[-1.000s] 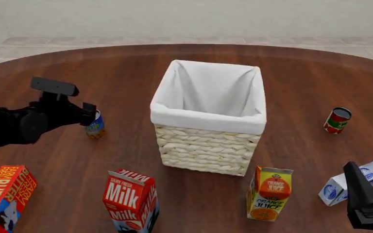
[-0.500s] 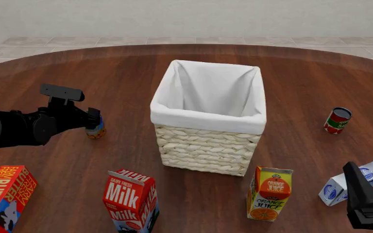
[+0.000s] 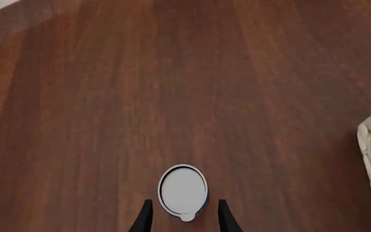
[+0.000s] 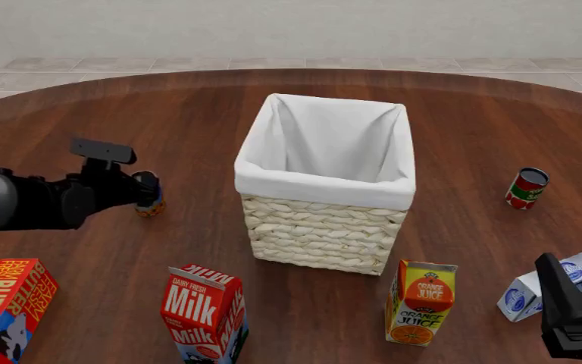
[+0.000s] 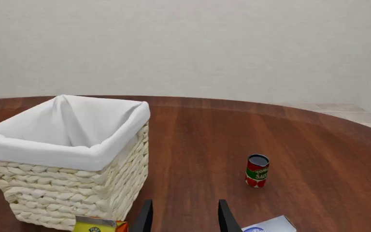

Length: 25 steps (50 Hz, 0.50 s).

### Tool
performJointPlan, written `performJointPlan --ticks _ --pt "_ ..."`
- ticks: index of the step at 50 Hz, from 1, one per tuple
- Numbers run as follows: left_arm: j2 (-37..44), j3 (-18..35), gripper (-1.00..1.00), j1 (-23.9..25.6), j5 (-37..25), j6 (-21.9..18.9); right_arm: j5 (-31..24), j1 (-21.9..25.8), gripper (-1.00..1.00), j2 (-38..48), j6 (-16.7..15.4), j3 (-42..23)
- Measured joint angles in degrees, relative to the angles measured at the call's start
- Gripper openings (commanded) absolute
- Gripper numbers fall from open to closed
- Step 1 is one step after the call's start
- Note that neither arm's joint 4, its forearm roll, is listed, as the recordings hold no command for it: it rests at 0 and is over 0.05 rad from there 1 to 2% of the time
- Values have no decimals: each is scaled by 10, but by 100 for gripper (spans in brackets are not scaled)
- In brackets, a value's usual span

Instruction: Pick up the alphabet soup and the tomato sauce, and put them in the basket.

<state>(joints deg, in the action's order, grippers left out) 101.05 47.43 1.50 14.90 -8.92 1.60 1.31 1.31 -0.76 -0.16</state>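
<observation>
On the brown table (image 4: 270, 303), the alphabet soup (image 3: 183, 188) is framed by the left gripper's (image 3: 183, 217) parted jaws and could be tipped if bumped.

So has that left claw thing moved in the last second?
Yes. In the front view the left gripper has sunk lower beside the basket, its open jaws now flanking the alphabet soup.

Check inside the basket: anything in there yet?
The basket shows only white liner on its inner walls; neither can is visible inside. Its floor is hidden below the near rim.
</observation>
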Motion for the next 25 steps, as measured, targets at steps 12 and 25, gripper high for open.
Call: performJointPlan --ticks 12,25 --pt "15 1 100 -4 8 -2 10 0 100 10 0 0" --pt "28 6 100 -7 12 -4 20 0 100 21 0 0"
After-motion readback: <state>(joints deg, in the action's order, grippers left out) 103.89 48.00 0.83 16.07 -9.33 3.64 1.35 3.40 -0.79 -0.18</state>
